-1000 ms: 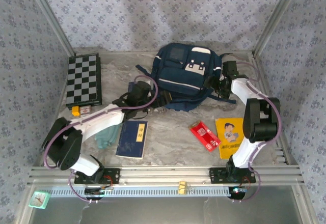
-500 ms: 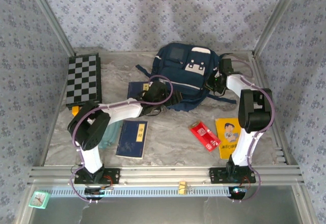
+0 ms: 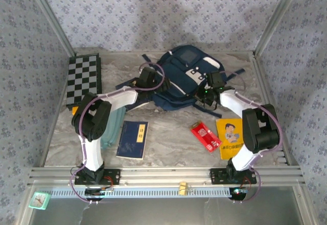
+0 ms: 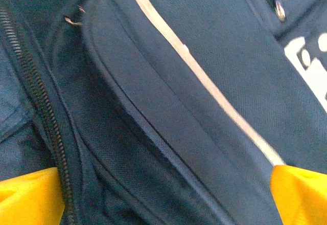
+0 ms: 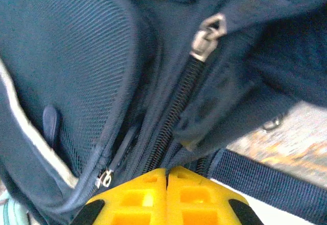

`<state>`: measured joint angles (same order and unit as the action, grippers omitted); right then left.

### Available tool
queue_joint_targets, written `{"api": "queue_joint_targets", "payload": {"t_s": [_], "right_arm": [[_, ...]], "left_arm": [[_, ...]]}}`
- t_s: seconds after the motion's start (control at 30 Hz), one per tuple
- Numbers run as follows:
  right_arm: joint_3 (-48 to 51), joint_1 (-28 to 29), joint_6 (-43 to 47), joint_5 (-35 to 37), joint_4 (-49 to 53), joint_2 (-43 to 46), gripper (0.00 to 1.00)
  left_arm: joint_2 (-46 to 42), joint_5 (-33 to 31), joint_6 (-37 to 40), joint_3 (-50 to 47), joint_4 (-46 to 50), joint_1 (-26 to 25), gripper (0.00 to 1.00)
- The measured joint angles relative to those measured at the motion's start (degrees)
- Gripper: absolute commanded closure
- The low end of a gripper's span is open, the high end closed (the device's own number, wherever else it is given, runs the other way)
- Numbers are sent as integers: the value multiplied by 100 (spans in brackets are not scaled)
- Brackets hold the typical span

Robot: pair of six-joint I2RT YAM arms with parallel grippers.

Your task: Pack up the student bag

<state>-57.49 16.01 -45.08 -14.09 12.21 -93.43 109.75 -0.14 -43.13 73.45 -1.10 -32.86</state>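
Zip seam [image 5: 173,112] of navy blue fabric student bag [image 3: 179,79] is being pinched by right end effector [image 5: 167,176], likely tensioning the opening; left end effector [image 4: 163,192] is sitting spread, front pocket [image 4: 153,107] between its fingers.

Bare bench [image 3: 168,133] lies open at lower centre between the blue book [image 3: 132,139] and the red packet [image 3: 206,136], while the student bag [image 3: 179,76], flanked by the left arm [image 3: 110,102] and right arm [image 3: 237,102], blocks the upper centre and the checkerboard [image 3: 84,79] the upper left.

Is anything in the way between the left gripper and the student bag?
Nothing visible. The left gripper, jaws open, is right against the student bag; only its navy fabric lies between the fingers.
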Motion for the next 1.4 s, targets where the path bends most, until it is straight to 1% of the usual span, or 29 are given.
{"api": "queue_joint_targets", "payload": {"t_s": [0.1,0.2,0.23,0.33,0.43,0.53,0.63,0.77,0.93,1.03,1.07,1.13,1.27,1.33,1.4], "right_arm": [[20,203,-87,-63,15,197,51],[20,-11,-46,-138,144,433,33],[26,-164,-11,-136,247,540,30],[50,-706,120,-240,485,837,25],[142,-1281,247,-413,629,927,22],[208,-1679,358,-710,739,706,22],[208,-1805,437,-922,699,337,23],[87,-1786,439,-1132,522,-210,30],[-195,-1705,387,-1259,17,-798,38],[-354,-1593,365,-1259,-243,-1058,52],[-402,-1561,365,-1252,-310,-1134,60],[-461,-1534,280,-1252,-435,-1237,71],[-463,-1534,129,-1259,-643,-1228,91],[-452,-1561,52,-1263,-675,-1176,98],[-387,-1589,-11,-1322,-697,-1045,100]], "left_arm": [[-37,-37,127,28,20,133,0],[-140,-11,234,15,210,122,0],[-229,15,260,-20,284,105,0],[-721,90,221,-326,442,46,0],[-1228,92,109,-612,540,-136,0],[-1547,87,-81,-813,588,-518,0],[-1624,72,-308,-951,586,-942,0],[-1488,70,-551,-1010,579,-1405,0],[-1014,72,-658,-964,415,-1591,0],[-660,92,-664,-868,385,-1591,0],[-562,90,-654,-831,382,-1591,0],[-444,63,-619,-769,380,-1589,0],[-295,4,-424,-640,225,-1539,0],[-192,7,-315,-542,85,-1460,0],[-59,20,-181,-402,-7,-1335,0]]}}
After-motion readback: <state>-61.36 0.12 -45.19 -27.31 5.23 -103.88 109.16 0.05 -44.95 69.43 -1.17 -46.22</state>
